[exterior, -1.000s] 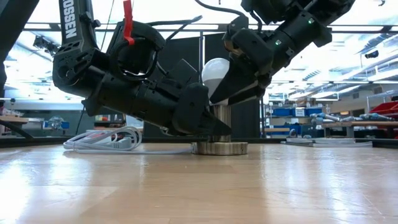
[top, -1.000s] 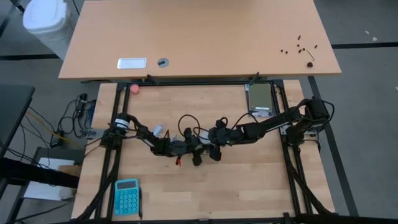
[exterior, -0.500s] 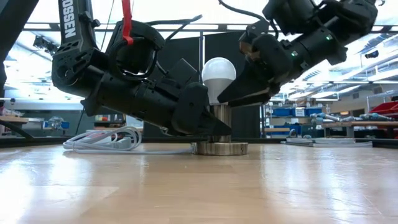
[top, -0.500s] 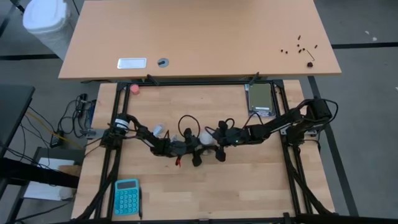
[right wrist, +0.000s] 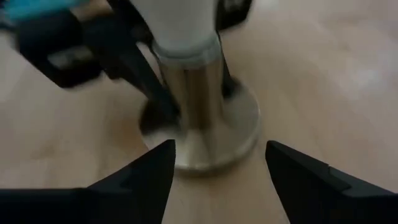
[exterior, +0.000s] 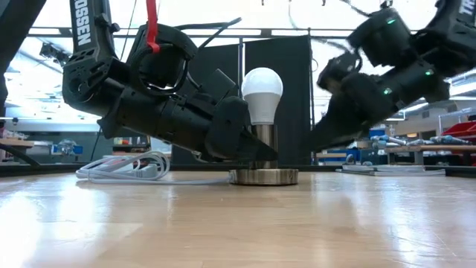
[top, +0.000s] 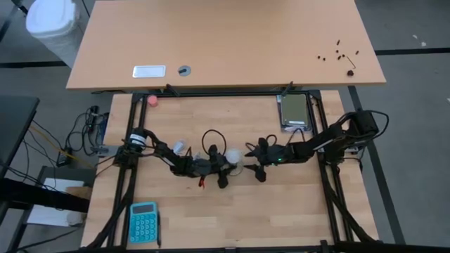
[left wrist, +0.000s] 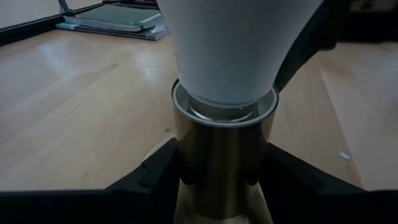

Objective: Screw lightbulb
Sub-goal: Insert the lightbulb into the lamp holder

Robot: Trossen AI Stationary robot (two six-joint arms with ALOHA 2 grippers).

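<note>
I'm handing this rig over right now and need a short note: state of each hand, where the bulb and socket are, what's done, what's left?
Left hand: clamped on the metal socket stem, steadying it.
Right hand: open, empty, off to the side of the bulb.
Lightbulb: upright in the socket, neck inside the collar; socket base flat mid-table.
Done: bulb seated.
Left: whether it is fully tight cannot be seen; check it, then release the socket.

- Long light-wood desk (top: 225, 42) stands beyond the slatted wooden work table (top: 281, 204).
- White lidded bin (top: 50, 24) sits on grey floor.
- Bright ceiling lights (exterior: 186, 11) glare above cluttered workshop shelves (exterior: 349, 138).
</note>
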